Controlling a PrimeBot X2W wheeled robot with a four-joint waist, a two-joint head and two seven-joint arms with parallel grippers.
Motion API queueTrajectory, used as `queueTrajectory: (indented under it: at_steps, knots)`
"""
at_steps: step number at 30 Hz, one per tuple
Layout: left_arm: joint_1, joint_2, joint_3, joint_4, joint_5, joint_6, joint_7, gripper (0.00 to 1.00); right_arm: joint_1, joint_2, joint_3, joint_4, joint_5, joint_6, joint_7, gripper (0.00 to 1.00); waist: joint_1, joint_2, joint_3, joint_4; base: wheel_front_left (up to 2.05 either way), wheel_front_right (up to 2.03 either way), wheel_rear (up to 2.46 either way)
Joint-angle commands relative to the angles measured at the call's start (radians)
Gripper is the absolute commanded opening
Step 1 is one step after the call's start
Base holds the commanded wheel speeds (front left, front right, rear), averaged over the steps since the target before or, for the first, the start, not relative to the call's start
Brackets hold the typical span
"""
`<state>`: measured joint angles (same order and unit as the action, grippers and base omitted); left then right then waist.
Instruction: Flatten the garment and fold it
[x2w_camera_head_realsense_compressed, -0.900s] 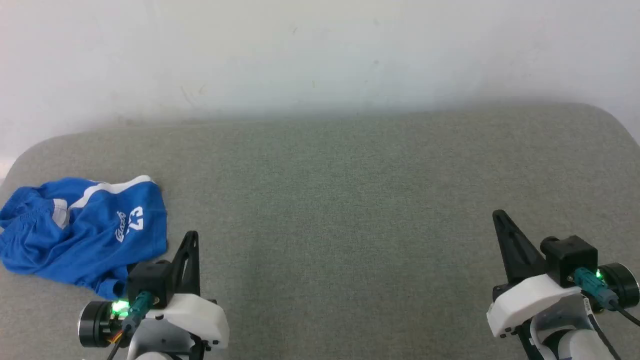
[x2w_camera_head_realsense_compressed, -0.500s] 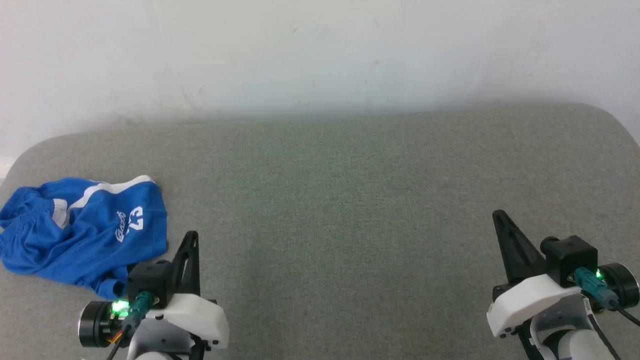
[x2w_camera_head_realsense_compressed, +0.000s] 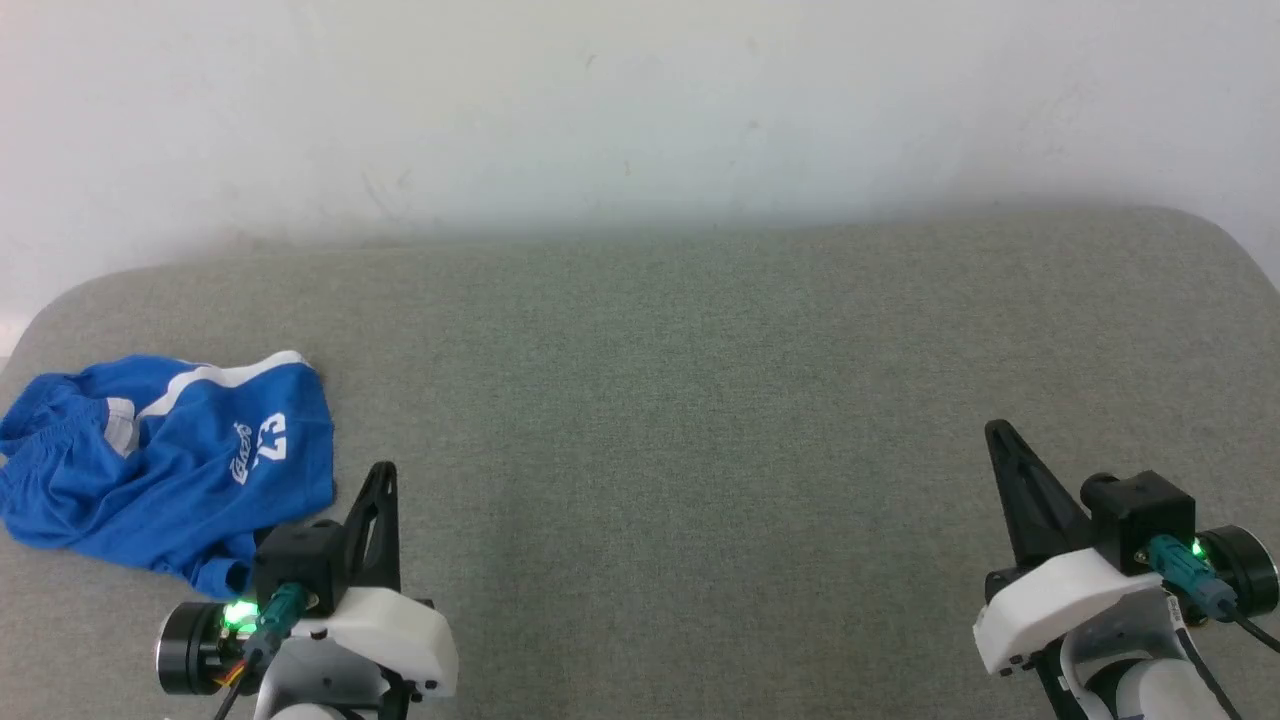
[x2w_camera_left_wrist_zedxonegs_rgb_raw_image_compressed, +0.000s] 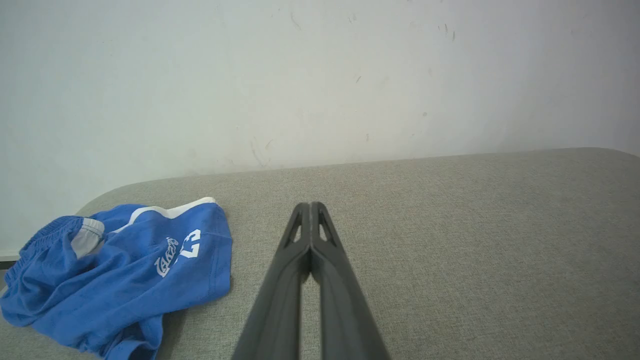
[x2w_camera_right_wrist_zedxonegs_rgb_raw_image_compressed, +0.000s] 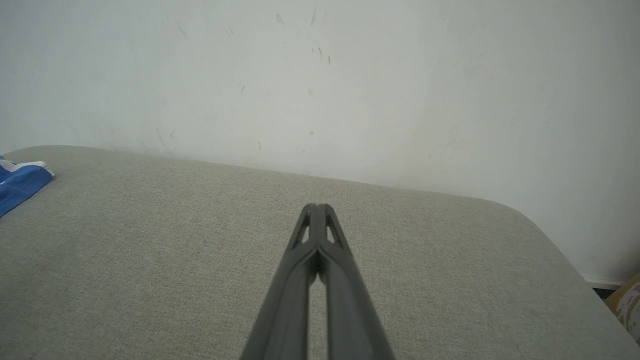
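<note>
The garment (x2w_camera_head_realsense_compressed: 165, 460), royal blue shorts with white stripes and a white "23" print, lies crumpled at the far left of the grey surface; it also shows at the left in the left wrist view (x2w_camera_left_wrist_zedxonegs_rgb_raw_image_compressed: 120, 270), and a corner of it (x2w_camera_right_wrist_zedxonegs_rgb_raw_image_compressed: 20, 182) at the left edge of the right wrist view. My left gripper (x2w_camera_head_realsense_compressed: 383, 470) (x2w_camera_left_wrist_zedxonegs_rgb_raw_image_compressed: 311, 206) is shut with nothing in it, just right of the garment's near edge and apart from it. Far from the garment, at the lower right, my right gripper (x2w_camera_head_realsense_compressed: 995, 430) (x2w_camera_right_wrist_zedxonegs_rgb_raw_image_compressed: 316, 206) is shut and holds nothing.
The grey padded surface (x2w_camera_head_realsense_compressed: 680, 400) has rounded corners and ends at a white wall (x2w_camera_head_realsense_compressed: 640, 110) behind. Its broad middle lies between my two grippers. A yellowish object (x2w_camera_right_wrist_zedxonegs_rgb_raw_image_compressed: 629, 305) sits past the surface's right edge.
</note>
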<state>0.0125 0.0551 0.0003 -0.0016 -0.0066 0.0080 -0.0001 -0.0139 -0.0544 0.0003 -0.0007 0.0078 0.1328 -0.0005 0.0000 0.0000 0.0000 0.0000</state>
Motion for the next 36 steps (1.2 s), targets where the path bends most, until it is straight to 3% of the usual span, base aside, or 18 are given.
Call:
queueTrajectory:
  at_steps: [1, 6, 7, 26, 36]
  knots:
    - [-0.013, -0.005, 0.0, 0.002, 0.007, -0.008, 0.0, 0.0, 0.014, 0.004, 0.0, 0.001, -0.008, -0.002, 0.0, 0.0, 0.0, 0.0, 0.0, 0.0, 0.0, 0.0, 0.0]
    - [0.001, 0.001, 0.0, 0.0, 0.0, 0.001, -0.001, 0.0, -0.001, -0.001, -0.001, 0.0, 0.001, 0.0, -0.001, 0.0, 0.0, 0.0, 0.0, 0.0, 0.0, 0.0, 0.0]
    - [0.001, 0.001, 0.0, 0.0, -0.001, 0.003, -0.002, 1.0, -0.001, -0.001, -0.002, 0.0, 0.002, 0.0, -0.002, 1.0, 0.0, 0.0, 0.0, 0.0, 0.0, 0.0, 0.0]
    - [-0.008, 0.001, -0.018, -0.007, 0.001, 0.046, -0.04, 1.0, 0.007, 0.0, -0.033, -0.009, 0.039, 0.0, -0.04, 1.0, 0.0, 0.0, 0.008, 0.018, 0.0, 0.0, 0.0]
    - [-0.011, 0.002, -0.023, -0.014, -0.004, 0.073, -0.06, 1.0, 0.011, 0.0, -0.041, -0.016, 0.048, 0.0, -0.06, 1.0, 0.0, 0.0, 0.017, 0.066, 0.0, 0.0, 0.0]
